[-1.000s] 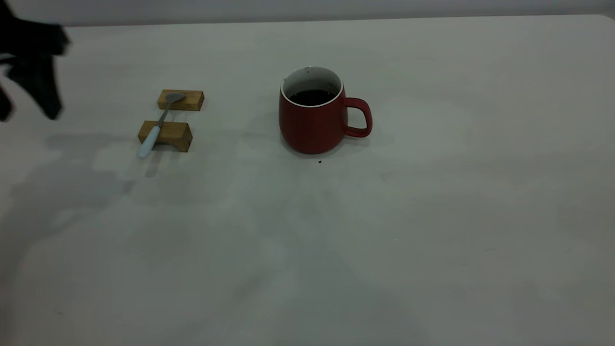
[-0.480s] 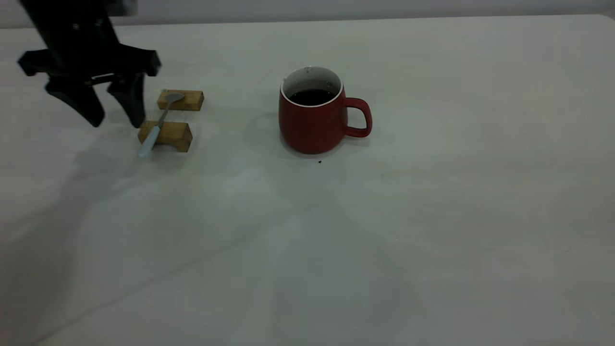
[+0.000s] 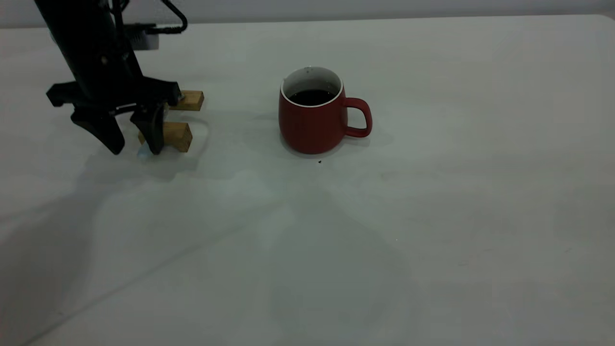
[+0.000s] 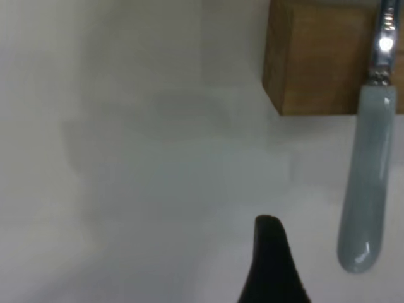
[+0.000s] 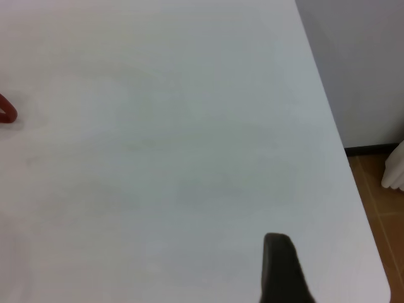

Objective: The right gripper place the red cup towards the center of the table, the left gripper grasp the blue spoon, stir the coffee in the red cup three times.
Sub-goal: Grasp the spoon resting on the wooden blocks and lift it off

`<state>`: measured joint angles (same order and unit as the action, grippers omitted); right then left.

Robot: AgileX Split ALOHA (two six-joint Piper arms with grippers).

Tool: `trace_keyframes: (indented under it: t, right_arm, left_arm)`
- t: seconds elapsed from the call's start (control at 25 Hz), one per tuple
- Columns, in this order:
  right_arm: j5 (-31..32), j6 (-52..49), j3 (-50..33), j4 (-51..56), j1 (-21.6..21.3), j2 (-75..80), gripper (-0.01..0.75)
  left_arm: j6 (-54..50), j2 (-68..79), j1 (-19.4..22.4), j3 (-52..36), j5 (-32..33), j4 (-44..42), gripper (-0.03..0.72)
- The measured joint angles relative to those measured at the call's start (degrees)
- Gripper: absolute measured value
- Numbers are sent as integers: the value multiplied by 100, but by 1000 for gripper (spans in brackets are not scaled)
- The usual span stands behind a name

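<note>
Blue spoon (image 4: 366,189) lies bridged across two wooden blocks (image 3: 178,134) at the left side of the table (image 3: 432,216), its pale handle overhanging the nearer block and its metal neck running back toward the farther one. The left gripper (image 3: 134,146) hangs over that handle end with its fingers spread apart and nothing between them; in the exterior view one finger stands in front of the handle, and the wrist view shows the handle off to one side of the single visible fingertip (image 4: 271,252), not touching it. The red cup (image 3: 314,115) stands near the table's middle, well apart from the blocks, upright, with dark coffee (image 3: 311,97) inside. The spoon looks light, stiff and glossy, so it could slip or pivot if pinched at the very tip; the overhanging handle just clear of the near block seems the best place to close on it. The right gripper (image 5: 281,271) shows only as a dark tip over bare table, and whether it is open cannot be told.
</note>
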<state>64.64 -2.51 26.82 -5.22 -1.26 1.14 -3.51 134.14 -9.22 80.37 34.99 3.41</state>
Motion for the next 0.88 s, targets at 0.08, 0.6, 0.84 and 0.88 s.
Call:
trace_keyframes:
  t: [0.08, 0.6, 0.84, 0.88]
  right_arm:
    - [0, 0, 0, 0, 0, 0, 492]
    - [0, 0, 0, 0, 0, 0, 492]
    - [0, 0, 0, 0, 0, 0, 492]
    - [0, 0, 0, 0, 0, 0, 492]
  left_arm:
    - [0, 106, 0, 43, -105, 0, 585]
    - [0, 458, 0, 362, -51, 0, 408]
    - [0, 458, 0, 500, 69, 16, 150]
    - [0, 445, 0, 591, 199, 62, 151]
